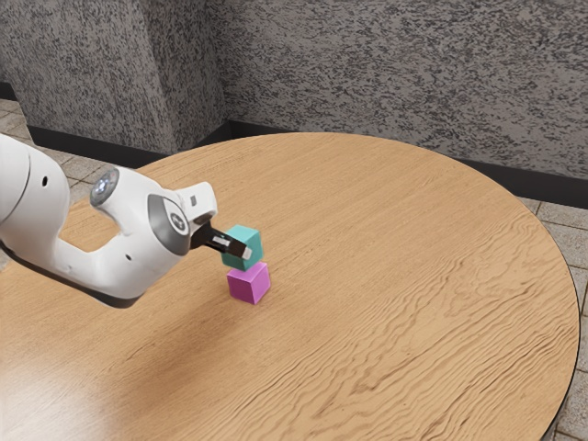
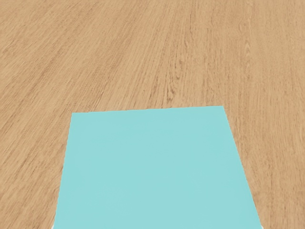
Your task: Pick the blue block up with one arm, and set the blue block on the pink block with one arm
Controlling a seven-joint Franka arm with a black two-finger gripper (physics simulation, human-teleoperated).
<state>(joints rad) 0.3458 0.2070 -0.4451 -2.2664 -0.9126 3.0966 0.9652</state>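
Blue block held over the pink block, release not yet made.

Nearest in the exterior view, the pink block was seen on the round wooden table. The blue block was placed at its 12 o'clock, touching or nearly so, and pinched by the gripper. Pickup was judged done, seating and release left. No writing could be read.
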